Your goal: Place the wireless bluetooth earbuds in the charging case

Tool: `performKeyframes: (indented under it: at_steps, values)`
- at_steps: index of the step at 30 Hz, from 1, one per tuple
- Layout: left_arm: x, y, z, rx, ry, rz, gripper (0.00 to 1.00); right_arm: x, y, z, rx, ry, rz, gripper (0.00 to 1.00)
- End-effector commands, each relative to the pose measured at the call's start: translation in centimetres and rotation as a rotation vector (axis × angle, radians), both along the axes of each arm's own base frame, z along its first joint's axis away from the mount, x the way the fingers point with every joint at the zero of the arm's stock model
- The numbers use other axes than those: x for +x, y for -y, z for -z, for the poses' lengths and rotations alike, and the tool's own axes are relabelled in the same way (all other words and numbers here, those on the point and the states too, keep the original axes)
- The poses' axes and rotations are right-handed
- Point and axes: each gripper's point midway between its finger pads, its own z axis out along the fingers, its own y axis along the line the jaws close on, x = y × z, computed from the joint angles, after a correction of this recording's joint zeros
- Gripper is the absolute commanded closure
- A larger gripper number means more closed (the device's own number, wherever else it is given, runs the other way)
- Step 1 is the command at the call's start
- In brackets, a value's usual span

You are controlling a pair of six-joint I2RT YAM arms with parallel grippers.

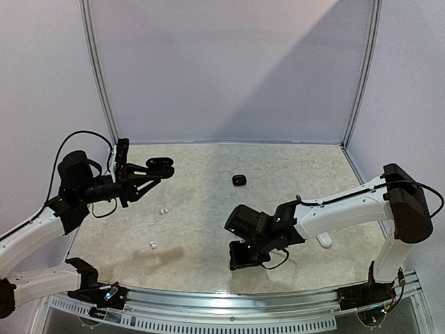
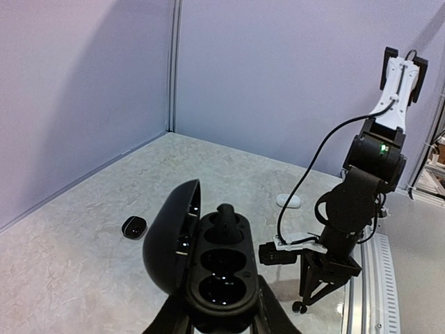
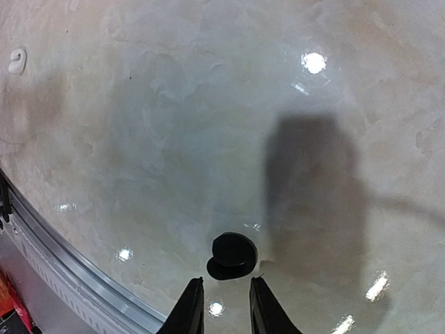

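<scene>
My left gripper (image 2: 222,319) is shut on the base of an open black charging case (image 2: 219,268), held above the table at the left (image 1: 160,166). Its lid stands open to the left, and one black earbud (image 2: 227,221) sits in the far socket; the other sockets are empty. My right gripper (image 3: 225,281) is mostly shut and low over the table near the front (image 1: 240,262). A black earbud (image 3: 233,255) lies just ahead of its fingertips, not between them. Two white earbuds (image 1: 163,210) (image 1: 153,244) lie on the table at the left; one shows in the right wrist view (image 3: 17,61).
A small glossy black piece (image 1: 239,180), likely a closed earbud case, lies mid-table and shows in the left wrist view (image 2: 134,226). A white pebble-shaped case (image 2: 288,200) lies by the right arm (image 1: 334,209). A metal rail (image 1: 243,299) runs along the front edge.
</scene>
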Motion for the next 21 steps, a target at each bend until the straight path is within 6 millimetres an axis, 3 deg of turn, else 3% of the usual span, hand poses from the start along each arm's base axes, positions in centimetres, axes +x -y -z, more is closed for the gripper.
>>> performKeyframes:
  at_steps: [1, 6, 21]
  values:
    - [-0.1, -0.2, -0.1, -0.005, 0.016, -0.001, 1.0, -0.2, 0.6, 1.6, -0.031, -0.021, 0.03, 0.77]
    - [-0.4, -0.1, -0.1, -0.001, 0.025, 0.022, 1.0, -0.1, 0.4, 2.5, -0.033, -0.029, 0.04, 0.78]
    - [-5.9, 1.7, 1.5, 0.013, 0.195, 0.405, 1.0, 0.1, 0.5, 1.7, -0.026, -0.015, 0.027, 0.78]
